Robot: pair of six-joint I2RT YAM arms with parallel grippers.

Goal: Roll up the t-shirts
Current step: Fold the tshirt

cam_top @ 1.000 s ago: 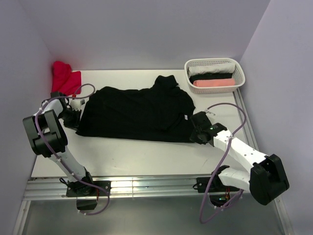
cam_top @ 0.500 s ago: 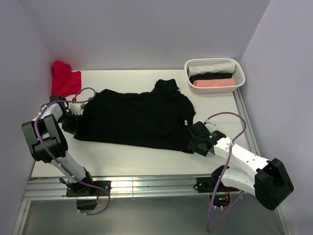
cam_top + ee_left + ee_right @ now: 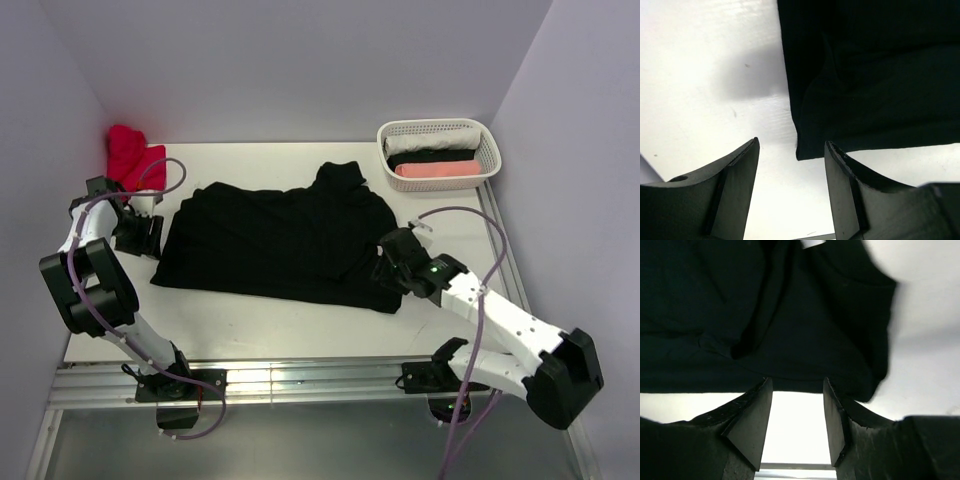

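Far-left corner of the table [image 3: 300,315]: a red cloth [image 3: 133,160] lies bunched against the wall.

L gripper [image 3: 152,237] sits just beside the black t-shirt [image 3: 280,240], at its left edge, fingers pointed toward the cloth. In the left wrist view the L gripper [image 3: 792,150] has its jaws standing well apart with nothing clamped. The t-shirt's near-left corner [image 3: 805,150] lies on the table just ahead of the tips, and bare tabletop shows in the gap.

Centre: the t-shirt is spread flat across the middle of the table, unrolled, wrinkled, with one folded-up lump at its far edge (sleeve or collar, cannot tell which).

R gripper [image 3: 385,266] is at the t-shirt's near-right corner, over the cloth edge as seen from the top view. In the right wrist view the R gripper [image 3: 795,382] also has jaws apart and no hold on anything. The t-shirt [image 3: 765,315] edge runs right at the fingertips, with bright table between the fingers. A small white tag [image 3: 812,243] shows at the top of that view.

Far-right corner: a white basket [image 3: 440,181] holds three rolls: white [image 3: 432,141], black [image 3: 430,157], pink [image 3: 437,169].
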